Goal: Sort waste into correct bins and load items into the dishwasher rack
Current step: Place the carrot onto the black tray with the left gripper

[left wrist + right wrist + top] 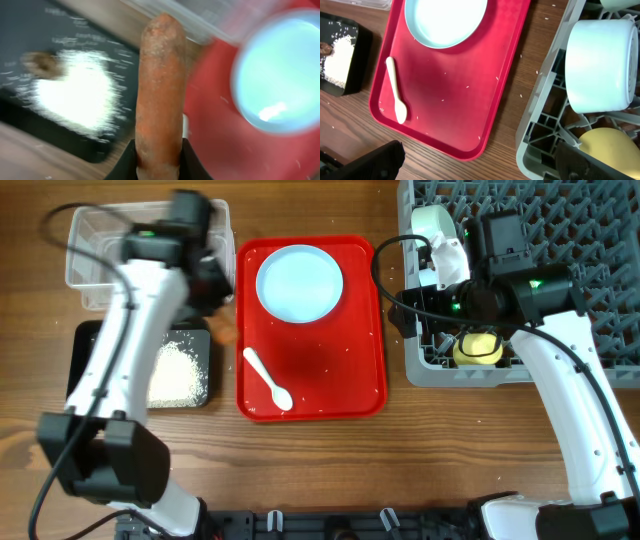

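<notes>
My left gripper (pixel 159 161) is shut on the thin end of an orange carrot (pixel 161 85). It holds the carrot above the gap between the black tray (pixel 90 345) and the red serving tray (pixel 345 375). From overhead only the carrot's thick end shows under the left gripper (pixel 216 305). White rice (pixel 75 97) and a brown scrap (pixel 42 64) lie in the black tray. My right gripper (pixel 480 165) hangs open over the table at the grey rack's (pixel 600 260) left edge, holding nothing. The blue plate (pixel 299 282) and white spoon (pixel 267 379) rest on the red tray.
The clear tub (pixel 95 250) sits behind the black tray at back left. In the rack, a pale bowl (pixel 600 65) lies on its side with a yellow cup (pixel 610 150) in front of it. Loose rice grains dot the red tray.
</notes>
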Controlling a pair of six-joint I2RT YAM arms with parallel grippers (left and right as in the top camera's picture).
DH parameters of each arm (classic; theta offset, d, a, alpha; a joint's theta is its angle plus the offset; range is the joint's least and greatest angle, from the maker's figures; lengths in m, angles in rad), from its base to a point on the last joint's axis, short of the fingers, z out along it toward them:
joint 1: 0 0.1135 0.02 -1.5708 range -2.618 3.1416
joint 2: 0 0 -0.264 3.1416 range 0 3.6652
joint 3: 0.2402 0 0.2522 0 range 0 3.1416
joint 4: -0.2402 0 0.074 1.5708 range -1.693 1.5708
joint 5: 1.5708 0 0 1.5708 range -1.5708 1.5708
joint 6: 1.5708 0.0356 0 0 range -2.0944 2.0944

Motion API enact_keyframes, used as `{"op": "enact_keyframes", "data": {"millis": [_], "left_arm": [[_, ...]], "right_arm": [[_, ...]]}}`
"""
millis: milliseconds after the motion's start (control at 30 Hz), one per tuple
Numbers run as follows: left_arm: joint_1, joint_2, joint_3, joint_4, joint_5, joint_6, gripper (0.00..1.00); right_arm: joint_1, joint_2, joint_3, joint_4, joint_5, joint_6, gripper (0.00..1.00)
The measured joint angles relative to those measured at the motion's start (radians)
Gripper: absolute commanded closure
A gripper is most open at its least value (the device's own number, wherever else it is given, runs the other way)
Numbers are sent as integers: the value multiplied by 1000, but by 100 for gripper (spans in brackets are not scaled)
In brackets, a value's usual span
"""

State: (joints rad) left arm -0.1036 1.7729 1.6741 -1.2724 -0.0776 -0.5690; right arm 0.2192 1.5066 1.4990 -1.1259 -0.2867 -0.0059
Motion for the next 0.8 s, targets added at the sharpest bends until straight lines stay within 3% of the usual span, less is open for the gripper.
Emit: {"op": "enact_keyframes", "data": {"millis": [200,433,467,567,800], "left_arm": [[359,0,-115,31,-30,0,91],[440,2,-390,257,-28,-52,89],[441,2,-433,293,-29,-76,83],[443,2,-490,336,-29,-113,42],[444,2,-492,361,-23,-140,25]], "right_arm": [[0,0,0,0,0,0,0],[0,0,0,-2,0,0,0],[0,0,0,-2,0,0,0],[0,0,0,-4,0,0,0],[0,0,0,-4,0,0,0]]}}
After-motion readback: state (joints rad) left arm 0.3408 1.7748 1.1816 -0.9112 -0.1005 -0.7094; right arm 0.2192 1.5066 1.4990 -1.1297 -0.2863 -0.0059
